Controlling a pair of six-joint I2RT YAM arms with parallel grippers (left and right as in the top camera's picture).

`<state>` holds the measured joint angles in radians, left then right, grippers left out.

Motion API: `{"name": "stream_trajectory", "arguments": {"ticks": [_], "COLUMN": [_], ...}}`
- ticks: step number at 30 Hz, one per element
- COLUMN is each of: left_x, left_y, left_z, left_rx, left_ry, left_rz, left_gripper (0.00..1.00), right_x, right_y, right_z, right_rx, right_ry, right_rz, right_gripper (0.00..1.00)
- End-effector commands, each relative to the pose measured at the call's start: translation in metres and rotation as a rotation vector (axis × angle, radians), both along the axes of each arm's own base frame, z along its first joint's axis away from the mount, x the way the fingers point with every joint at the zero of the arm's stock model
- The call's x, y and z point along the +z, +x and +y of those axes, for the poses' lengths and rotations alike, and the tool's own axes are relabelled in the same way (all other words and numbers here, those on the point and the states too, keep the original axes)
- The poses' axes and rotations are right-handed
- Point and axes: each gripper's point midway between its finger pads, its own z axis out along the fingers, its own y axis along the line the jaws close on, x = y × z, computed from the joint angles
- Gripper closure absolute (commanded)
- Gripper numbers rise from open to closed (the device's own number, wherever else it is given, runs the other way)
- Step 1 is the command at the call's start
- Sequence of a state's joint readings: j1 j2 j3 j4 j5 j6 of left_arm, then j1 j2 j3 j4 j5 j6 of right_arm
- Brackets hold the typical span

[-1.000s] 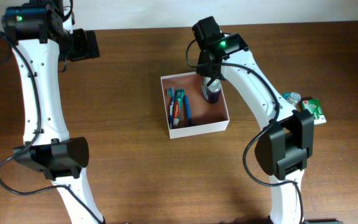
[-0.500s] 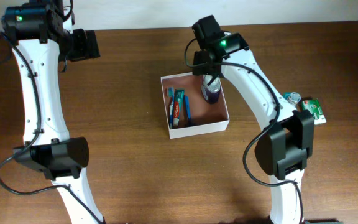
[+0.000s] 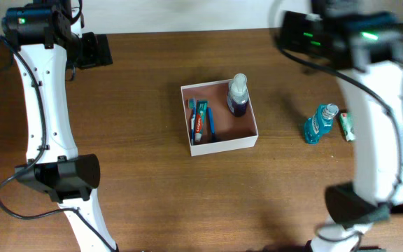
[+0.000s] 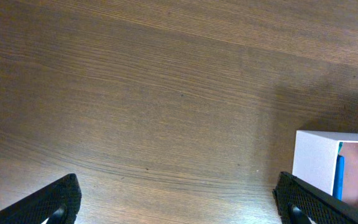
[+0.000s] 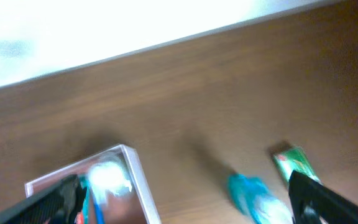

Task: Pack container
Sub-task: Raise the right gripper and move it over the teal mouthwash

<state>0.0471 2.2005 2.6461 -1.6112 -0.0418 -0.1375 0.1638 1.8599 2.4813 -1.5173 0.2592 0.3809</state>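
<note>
Pretty plain setup: the only furniture is a dark brown wooden table with long grain lines running side to side, and the left wrist close-up shows that grain really clearly, fine streaks and a few tiny specks in a matte finish. Along the far edge there's a pale strip, off-white, could be a wall though it's hard to say, and in the blurry right wrist view it blows out to bright white. The light looks soft and fairly even, with just faint smudgy shadows lying on the wood.
</note>
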Motion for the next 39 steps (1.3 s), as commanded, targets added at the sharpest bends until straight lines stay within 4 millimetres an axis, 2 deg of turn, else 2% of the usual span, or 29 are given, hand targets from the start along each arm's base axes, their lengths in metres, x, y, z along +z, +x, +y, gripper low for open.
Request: {"name": "stream_trajectory", "arguments": {"ticks": [1, 4, 8, 11, 13, 16, 18, 22, 24, 26, 28, 33, 39], "left_x": [-0.002, -0.002, -0.002, -0.002, -0.002, -0.002, -0.002, -0.002, -0.002, -0.002, -0.002, -0.002, -0.002], "left_y": [0.002, 0.002, 0.002, 0.002, 0.002, 0.002, 0.002, 0.002, 0.002, 0.002, 0.002, 0.002, 0.002], "left_z": [0.003, 0.003, 0.003, 0.003, 0.003, 0.003, 0.003, 0.003, 0.003, 0.003, 0.003, 0.003, 0.003], "left_rx": [-0.005, -0.005, -0.005, -0.005, -0.005, -0.005, -0.005, -0.005, -0.005, -0.005, -0.005, -0.005, -0.005], "left_ry": [0.011, 0.011, 0.011, 0.011, 0.011, 0.011, 0.011, 0.011, 0.011, 0.011, 0.011, 0.012, 0.011], "left_rz": [0.003, 0.003, 0.003, 0.003, 0.003, 0.003, 0.003, 0.003, 0.003, 0.003, 0.003, 0.003, 0.003], "left_gripper": [0.0, 0.0, 0.0, 0.0, 0.0, 0.0, 0.0, 0.0, 0.0, 0.0, 0.0, 0.0, 0.0], "right_x": [0.004, -0.005, -0.011, -0.026, -0.043, -0.081, -0.096, -0.117, -0.119, -0.119, -0.119, -0.127, -0.151], "right_y": [-0.027, -0.052, -0.059, -0.07, -0.081, -0.103, -0.106, -0.106, -0.099, -0.084, -0.071, -0.06, -0.062], "right_z": [-0.027, -0.041, -0.039, -0.035, -0.038, -0.049, -0.056, -0.07, -0.072, -0.075, -0.074, -0.06, -0.059], "right_rx": [-0.023, 0.006, 0.09, 0.225, 0.245, 0.24, 0.221, 0.18, 0.173, 0.181, 0.195, 0.238, 0.24], "right_ry": [-0.04, -0.058, -0.031, -0.061, -0.071, -0.062, -0.05, -0.027, -0.026, -0.042, -0.046, 0.034, 0.054], "right_rz": [0.052, 0.148, 0.181, 0.252, 0.32, 0.464, 0.508, 0.568, 0.555, 0.507, 0.469, 0.453, 0.518], "right_gripper": [0.02, 0.03, 0.03, 0.0, 0.02, 0.02, 0.02, 0.02, 0.01, 0.02, 0.02, 0.02, 0.02]}}
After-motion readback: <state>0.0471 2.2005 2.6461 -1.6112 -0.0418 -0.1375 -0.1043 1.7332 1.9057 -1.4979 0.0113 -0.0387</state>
